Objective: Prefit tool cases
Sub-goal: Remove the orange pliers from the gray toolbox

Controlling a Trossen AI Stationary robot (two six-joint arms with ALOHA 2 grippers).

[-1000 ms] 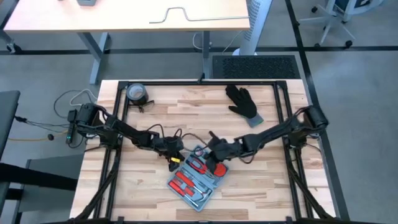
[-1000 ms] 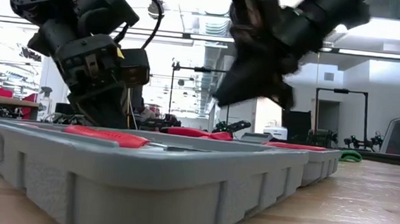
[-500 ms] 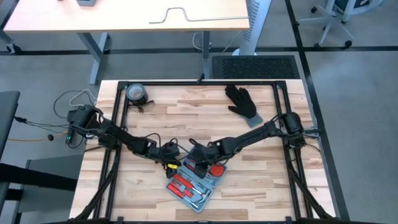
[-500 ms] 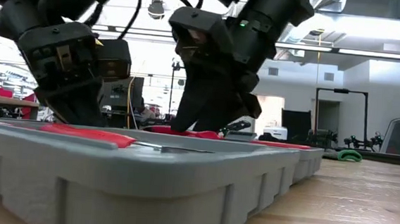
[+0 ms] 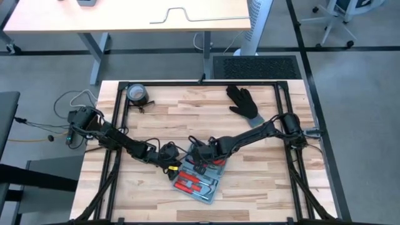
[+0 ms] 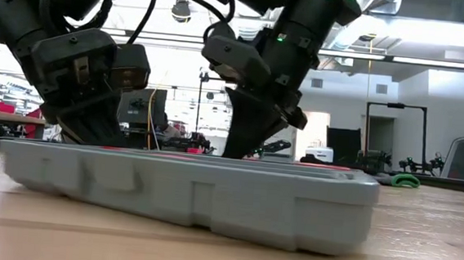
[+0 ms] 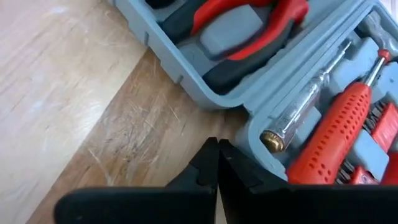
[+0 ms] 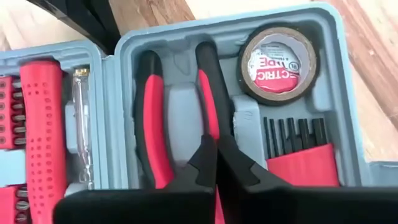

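Now, from above, the tool case (image 5: 199, 176) lies open mid-table, left tool (image 5: 170, 164) at its edge, right tool (image 5: 199, 159) over it. Wrist views: both pinched closed, empty, the right seemingly pressing pliers (image 8: 180, 134) into their slot.

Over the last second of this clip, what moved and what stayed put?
The right gripper swung leftward over the open tool case and came down onto its tools; the left gripper eased down beside the case. The case turned and shifted slightly. The black glove and tape roll stayed put.
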